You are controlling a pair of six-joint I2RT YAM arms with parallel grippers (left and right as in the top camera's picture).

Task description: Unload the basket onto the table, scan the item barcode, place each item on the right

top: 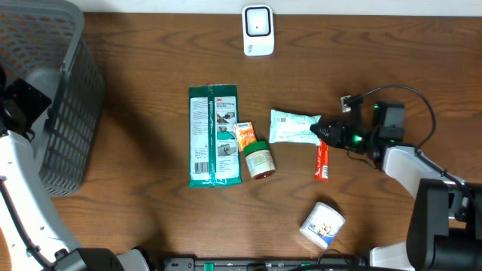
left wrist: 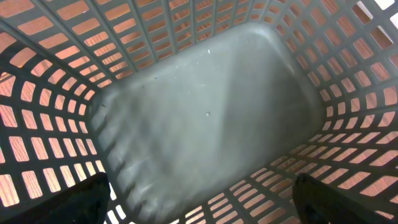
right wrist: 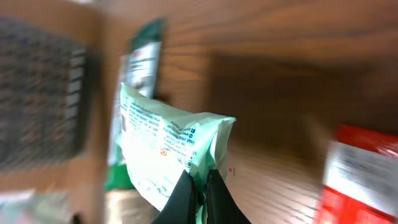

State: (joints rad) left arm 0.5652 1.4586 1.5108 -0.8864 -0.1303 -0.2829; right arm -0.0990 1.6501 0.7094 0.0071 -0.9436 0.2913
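The right gripper [top: 322, 130] is clenched on the pale mint-green plastic packet [top: 290, 126], its dark fingertips [right wrist: 181, 196] pinching the crimped end nearest that arm. The packet is near the middle of the brown wooden table [top: 135, 218], between a small orange sachet [top: 244, 135] and a red tube [top: 322, 161], and well apart from the white barcode scanner [top: 257, 31] at the far edge; whether it rests on the wood or is lifted cannot be told. The left gripper [left wrist: 202, 205] hangs over the grey plastic lattice basket [left wrist: 205, 112], fingers spread wide and grasping nothing.
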